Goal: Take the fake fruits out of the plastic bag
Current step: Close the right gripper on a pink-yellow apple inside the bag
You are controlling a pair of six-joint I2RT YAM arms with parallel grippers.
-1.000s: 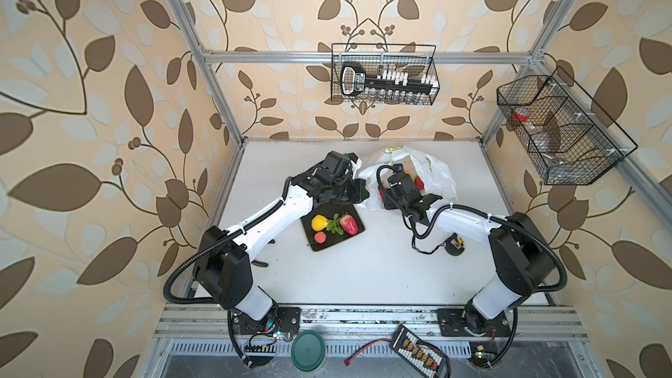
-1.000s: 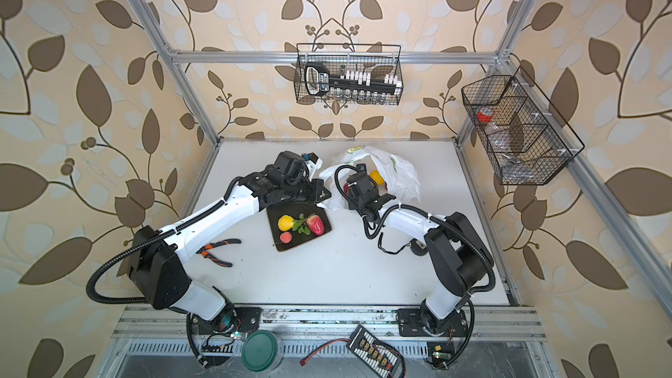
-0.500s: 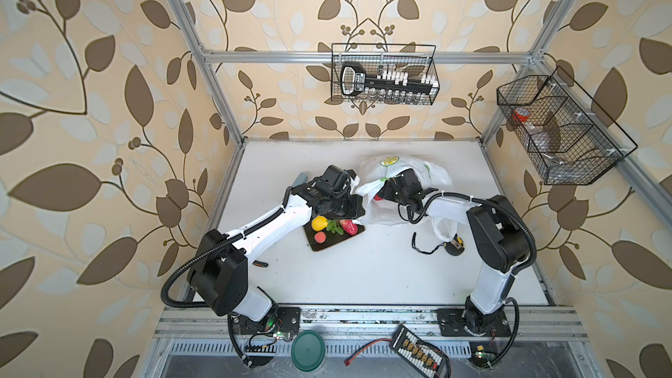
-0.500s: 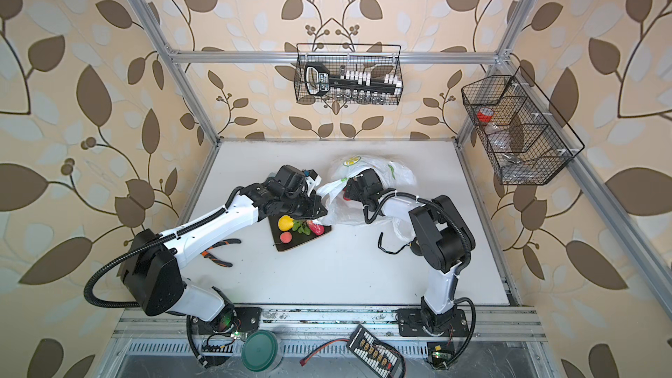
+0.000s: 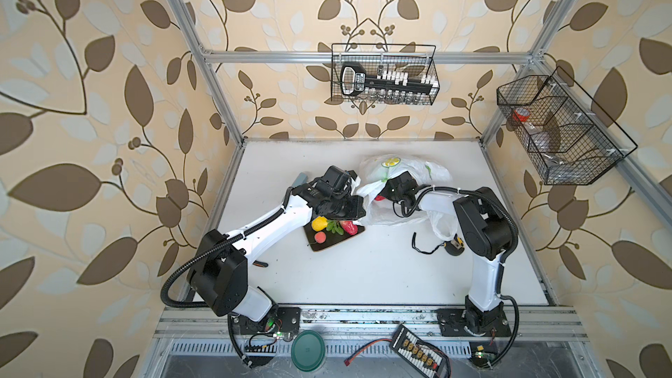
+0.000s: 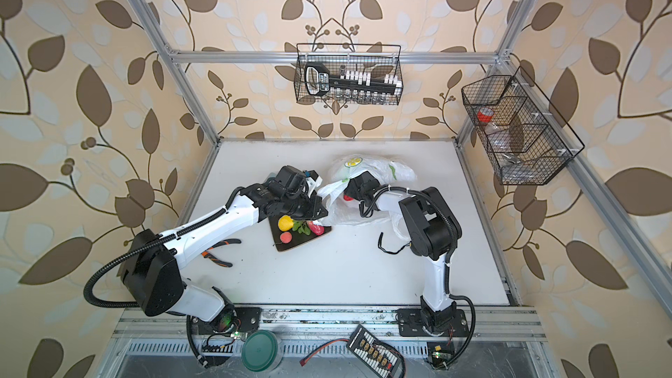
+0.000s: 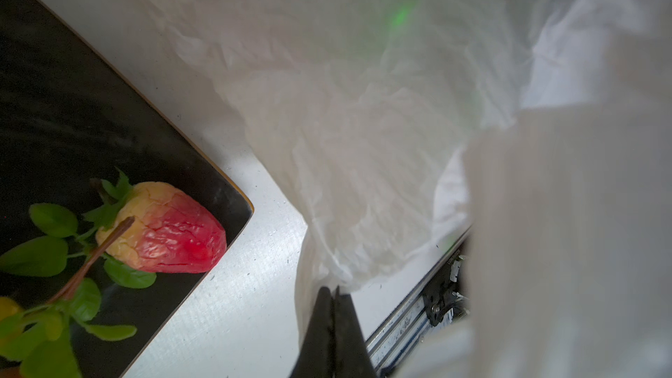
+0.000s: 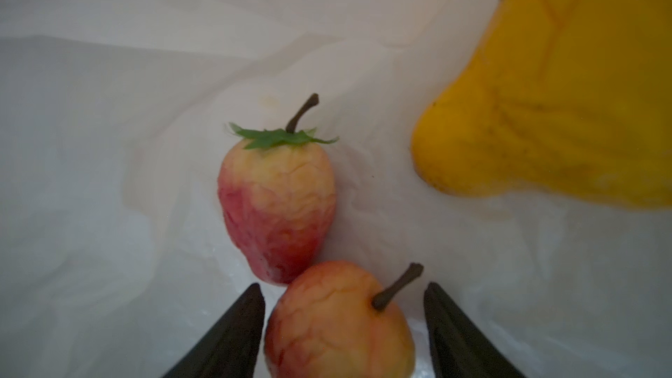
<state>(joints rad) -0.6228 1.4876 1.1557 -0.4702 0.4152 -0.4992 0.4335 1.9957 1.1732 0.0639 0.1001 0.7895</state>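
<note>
Left of the bag (image 5: 407, 167), a lemon (image 5: 319, 223) and a red strawberry (image 5: 350, 228) are seen laid on the tray (image 5: 334, 242). At the bag's left rim a pinch of it is clenched in the left gripper (image 7: 332, 290), so the mouth is held up. Inside the bag, a pale strawberry (image 8: 276, 205), a peach (image 8: 338, 325) touching it and a yellow fruit (image 8: 545, 103) are left to be taken. The peach is straddled by the right gripper (image 8: 343, 285), its jaws apart and nothing gripped. If the jaws are closed off-centre, the wrinkled peach could be squeezed out. The bag could also be nipped with it and dragged. Should the rim be lost from the left gripper, the mouth would be dropped over the right gripper.
</note>
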